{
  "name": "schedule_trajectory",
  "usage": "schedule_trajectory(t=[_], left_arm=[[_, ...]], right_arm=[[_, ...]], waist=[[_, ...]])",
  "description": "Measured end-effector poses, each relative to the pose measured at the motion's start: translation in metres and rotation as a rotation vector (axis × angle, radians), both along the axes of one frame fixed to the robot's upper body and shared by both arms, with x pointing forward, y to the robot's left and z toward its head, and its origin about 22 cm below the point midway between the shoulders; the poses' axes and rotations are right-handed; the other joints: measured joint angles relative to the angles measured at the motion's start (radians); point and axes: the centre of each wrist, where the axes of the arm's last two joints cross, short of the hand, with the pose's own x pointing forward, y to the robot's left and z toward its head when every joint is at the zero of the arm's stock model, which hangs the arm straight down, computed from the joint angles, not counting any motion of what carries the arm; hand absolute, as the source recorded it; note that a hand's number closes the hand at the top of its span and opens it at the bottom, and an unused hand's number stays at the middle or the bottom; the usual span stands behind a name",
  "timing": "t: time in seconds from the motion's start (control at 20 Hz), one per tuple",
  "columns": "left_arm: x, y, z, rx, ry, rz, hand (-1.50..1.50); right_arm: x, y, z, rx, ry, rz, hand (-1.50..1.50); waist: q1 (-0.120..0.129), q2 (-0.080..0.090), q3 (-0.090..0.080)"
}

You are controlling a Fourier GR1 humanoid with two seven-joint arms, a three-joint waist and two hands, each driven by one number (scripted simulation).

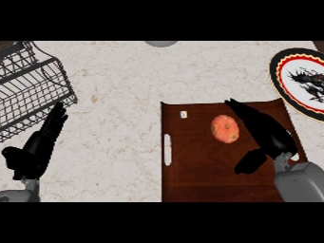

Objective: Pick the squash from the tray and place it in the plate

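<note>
**Closing on the squash: right hand open beside it, nothing held yet**

Head view. The squash (224,128), a small orange lump, lies on the brown tray (192,175), in its far half and a little right of its middle. The right hand (266,135) hangs over the tray's right side, fingers straight and pointing far-left, thumb spread toward the near side. It is wide and holds nothing. Its fingers run just beside the squash's right flank; whether they touch it I cannot tell. The plate (276,78), white with a dark figure and a red and black rim, sits far right of the tray, just past the tray's far right corner.

The step in hand looks like the grasp. To do it well, the hand should shift left so the squash sits between fingers and thumb rather than beside the fingers, then come down before curling. Closing from the present spot would likely nudge the squash left across the tray. Its rounded shape suggests it may roll, so fingers and thumb should meet it on opposite sides. The carry afterwards is short, far and right.

The left hand (36,149) rests open at the near left of the counter (122,95), beside a wire basket (17,95), and has no part here.
</note>
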Motion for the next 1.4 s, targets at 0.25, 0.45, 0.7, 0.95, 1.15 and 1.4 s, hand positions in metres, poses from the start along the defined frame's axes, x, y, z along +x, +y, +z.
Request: schedule_trajectory(t=[0.25, 0.45, 0.7, 0.95, 1.15, 1.4], left_arm=[[0.003, 0.001, -0.004, -0.001, 0.000, -0.001, 0.00], [0.003, -0.001, -0.001, -0.003, -0.002, 0.001, 0.00], [-0.001, -0.003, 0.004, 0.000, -0.002, -0.001, 0.00], [0.004, -0.002, 0.000, 0.004, -0.004, -0.001, 0.00], [0.005, -0.005, -0.001, 0.003, 0.001, -0.002, 0.00], [0.005, -0.003, -0.004, 0.005, 0.001, 0.003, 0.00]], right_arm=[[0.017, 0.012, -0.016, -0.020, 0.015, -0.006, -1.50], [0.027, 0.011, -0.026, -0.065, 0.020, -0.022, -1.50], [0.033, 0.008, -0.045, -0.076, 0.024, -0.026, 1.50], [0.041, 0.006, -0.047, -0.066, 0.045, 0.057, 1.50], [0.047, 0.009, -0.053, -0.054, 0.022, 0.085, 1.50], [0.042, 0.013, -0.056, -0.043, -0.055, 0.118, 1.50]], waist=[[0.000, 0.001, 0.000], [0.001, 0.000, 0.000], [0.001, -0.001, -0.001], [-0.001, -0.004, -0.004], [-0.001, -0.009, -0.010], [-0.002, -0.013, -0.013]])
